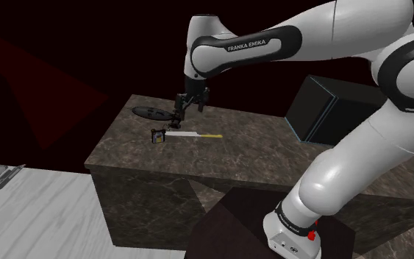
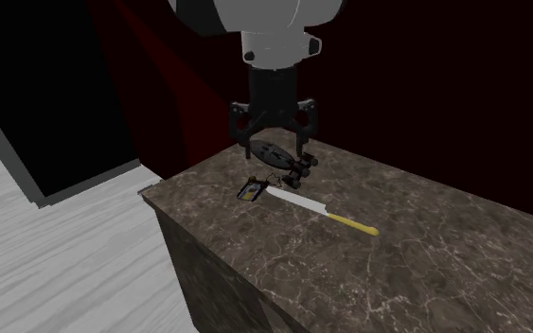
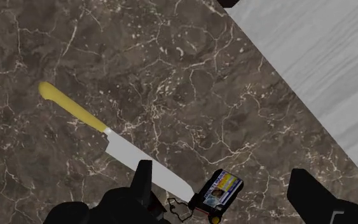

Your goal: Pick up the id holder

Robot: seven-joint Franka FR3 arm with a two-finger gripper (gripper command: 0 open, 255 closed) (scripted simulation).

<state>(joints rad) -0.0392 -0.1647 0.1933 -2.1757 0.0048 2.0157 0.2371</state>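
**Id holder.** We count one id holder [image 3: 220,191], lying flat on the dark marbled table [image 3: 75,51]. It carries a card with a small portrait and printed lines, and we cannot read the print. A thin black cord [image 3: 177,207] loops off its lower corner. In the second exterior view the id holder [image 2: 252,192] lies near the table corner that juts over the pale planked floor [image 2: 56,255], so little room is left on that side. The rest of the tabletop runs open and bare towards that view's right.

**Jaws.** The jaws are released and stand wide apart above the holder. It lies between them, nearer one side, and is not gripped.

**Knife.** There is one knife [image 3: 126,149], with a yellow handle and a pale blade. The blade tip is just beside the holder (we cannot tell whether they touch). The handle points away across the open table.

**Other items.** In the shoulder view we see one flat dark disc [image 1: 152,112] beyond the holder, close to the far edge. One black box [image 1: 330,110] stands well apart at that view's right.

**Writing.** The arm [image 1: 245,45] bears "FRANKA EMIKA" in white letters. We found nothing else legible.
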